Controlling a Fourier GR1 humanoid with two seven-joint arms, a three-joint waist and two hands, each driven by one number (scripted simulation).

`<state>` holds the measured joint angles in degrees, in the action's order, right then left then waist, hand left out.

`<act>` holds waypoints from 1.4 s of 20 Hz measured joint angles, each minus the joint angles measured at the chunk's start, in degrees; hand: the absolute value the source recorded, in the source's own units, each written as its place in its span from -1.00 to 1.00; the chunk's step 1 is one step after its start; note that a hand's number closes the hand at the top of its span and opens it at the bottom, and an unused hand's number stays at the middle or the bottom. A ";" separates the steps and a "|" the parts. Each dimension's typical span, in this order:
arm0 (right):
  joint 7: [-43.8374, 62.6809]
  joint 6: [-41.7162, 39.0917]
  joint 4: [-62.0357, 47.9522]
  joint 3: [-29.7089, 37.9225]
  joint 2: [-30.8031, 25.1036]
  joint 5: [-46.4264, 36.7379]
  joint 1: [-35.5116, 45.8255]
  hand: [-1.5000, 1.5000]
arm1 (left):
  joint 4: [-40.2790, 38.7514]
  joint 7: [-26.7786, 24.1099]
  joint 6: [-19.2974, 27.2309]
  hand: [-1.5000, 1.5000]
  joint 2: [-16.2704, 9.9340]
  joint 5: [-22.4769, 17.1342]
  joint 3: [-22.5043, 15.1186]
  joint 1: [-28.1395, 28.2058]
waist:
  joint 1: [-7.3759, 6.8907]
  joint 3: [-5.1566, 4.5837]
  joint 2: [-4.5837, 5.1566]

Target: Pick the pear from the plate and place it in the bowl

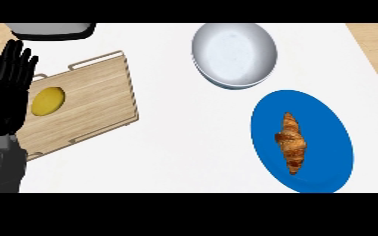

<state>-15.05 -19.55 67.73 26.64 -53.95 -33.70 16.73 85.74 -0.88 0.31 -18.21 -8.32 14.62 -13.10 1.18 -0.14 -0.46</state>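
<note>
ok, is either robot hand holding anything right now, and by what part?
Nothing is held. The left robot hand rests open at the left edge, fingers up. The right robot hand is not in view. The croissant lies untouched on the blue plate.

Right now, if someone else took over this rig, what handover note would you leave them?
Left hand: open, fingers up, resting at the view's left edge beside the wooden tray; it holds nothing.
Right hand: not in view.
Blue plate: lower right, with a croissant on it; no pear shows there.
Grey bowl: above the plate, nothing in it.
A yellow round fruit lies on the tray.
Done: nothing yet.
Left: the whole pick and place. The task names a pear, but the plate holds a croissant; check first.
</note>
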 measured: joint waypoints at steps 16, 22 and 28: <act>37.54 -15.50 23.67 -4.76 11.90 21.13 20.59 1.00 | -1.02 -0.45 -0.17 0.00 1.17 0.91 -1.37 -1.54 | -1.50 0.02 0.31; 44.34 -13.67 18.89 -13.79 17.24 18.72 30.09 1.00 | -0.63 0.14 -0.50 0.00 0.98 0.52 -1.10 -2.10 | -2.16 0.05 0.50; 46.89 -10.25 13.37 -21.03 24.69 14.23 34.53 1.00 | -1.99 -0.01 -0.41 0.00 1.12 0.68 -0.95 -3.12 | -2.06 0.10 0.60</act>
<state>31.84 -29.81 81.11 5.61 -29.26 -19.47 51.26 83.74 -0.89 -0.10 -17.09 -7.64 13.66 -16.22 -0.89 -0.05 0.13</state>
